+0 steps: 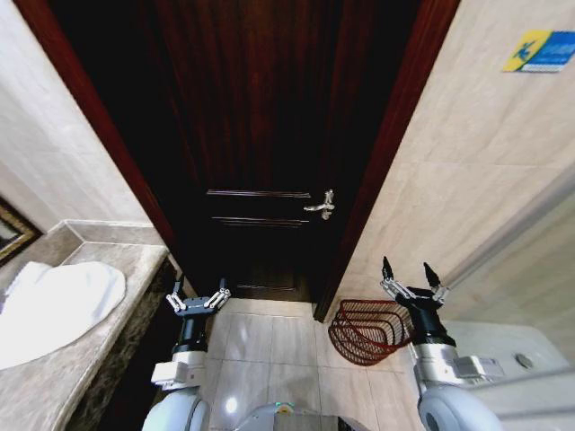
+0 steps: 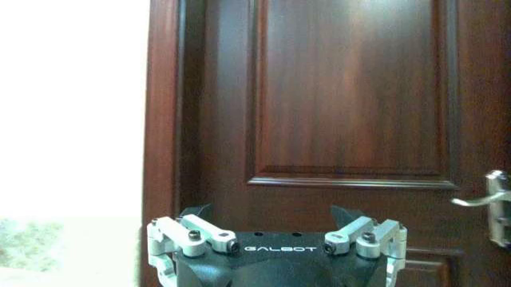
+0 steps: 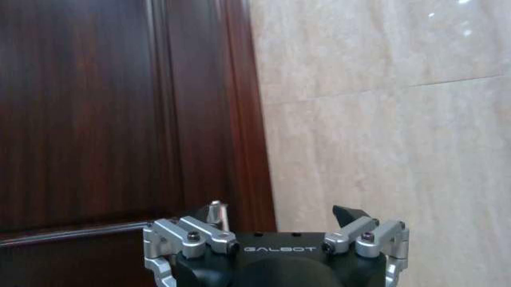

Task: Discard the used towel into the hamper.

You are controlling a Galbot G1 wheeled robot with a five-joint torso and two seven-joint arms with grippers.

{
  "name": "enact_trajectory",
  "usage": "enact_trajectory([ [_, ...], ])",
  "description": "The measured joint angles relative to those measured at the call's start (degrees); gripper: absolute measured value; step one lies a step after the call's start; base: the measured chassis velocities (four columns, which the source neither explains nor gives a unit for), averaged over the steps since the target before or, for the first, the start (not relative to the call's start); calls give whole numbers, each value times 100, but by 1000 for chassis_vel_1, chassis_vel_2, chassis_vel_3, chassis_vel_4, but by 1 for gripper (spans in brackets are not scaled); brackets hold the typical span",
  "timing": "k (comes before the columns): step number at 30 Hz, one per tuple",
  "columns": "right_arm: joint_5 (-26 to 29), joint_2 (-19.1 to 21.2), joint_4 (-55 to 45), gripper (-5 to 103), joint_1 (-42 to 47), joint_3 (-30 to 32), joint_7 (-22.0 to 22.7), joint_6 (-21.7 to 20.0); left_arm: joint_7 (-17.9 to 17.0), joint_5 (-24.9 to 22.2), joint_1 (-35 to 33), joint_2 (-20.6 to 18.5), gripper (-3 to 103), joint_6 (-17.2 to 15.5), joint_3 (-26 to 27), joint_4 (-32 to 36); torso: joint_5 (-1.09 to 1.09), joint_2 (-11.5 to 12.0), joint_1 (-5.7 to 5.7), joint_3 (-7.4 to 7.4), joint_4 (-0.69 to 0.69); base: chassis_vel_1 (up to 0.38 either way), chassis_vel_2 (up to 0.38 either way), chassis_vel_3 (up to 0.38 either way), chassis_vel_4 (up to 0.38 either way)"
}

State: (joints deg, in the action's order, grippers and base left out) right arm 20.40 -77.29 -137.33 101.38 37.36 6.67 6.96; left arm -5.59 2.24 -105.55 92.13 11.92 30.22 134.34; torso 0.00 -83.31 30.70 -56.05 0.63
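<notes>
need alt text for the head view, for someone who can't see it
Two open robot tools, left tool and right tool, face a closed dark wooden door. A reddish wire hamper sits on the tiled floor by the right tool; a white towel lies on the counter at left.

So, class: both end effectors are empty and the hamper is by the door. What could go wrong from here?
1. The towel lies on the counter at the left, the hamper on the floor at the right, so a loose carry might drop it.
2. The hamper stands by the wall and could tip.
3. The right end effector hangs well above its rim.
</notes>
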Motion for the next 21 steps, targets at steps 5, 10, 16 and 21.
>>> enact_trajectory([
  [5, 20, 33, 34, 100, -33, 5, 20, -2, -9, 4, 0, 0, 100, 0, 3, -5, 1, 0, 0, 0, 1, 73, 82, 77, 77],
  [10, 56, 63, 71, 100, -64, 8, 18, -7, -11, 15, 10, 0, 100, -3, 2, -26, 0, 1, 0, 0, 1, 101, 93, 124, 97],
  [16, 75, 75, 105, 100, -100, 10, 16, -11, -11, 19, 22, 0, 100, -5, 2, -48, 0, 1, 1, 0, 2, 111, 120, 119, 144],
  [21, 103, 92, 120, 100, -130, 10, 8, -16, -13, 20, 25, 0, 100, -10, 4, -56, -1, 1, 0, 0, 0, 125, 143, 131, 135],
])
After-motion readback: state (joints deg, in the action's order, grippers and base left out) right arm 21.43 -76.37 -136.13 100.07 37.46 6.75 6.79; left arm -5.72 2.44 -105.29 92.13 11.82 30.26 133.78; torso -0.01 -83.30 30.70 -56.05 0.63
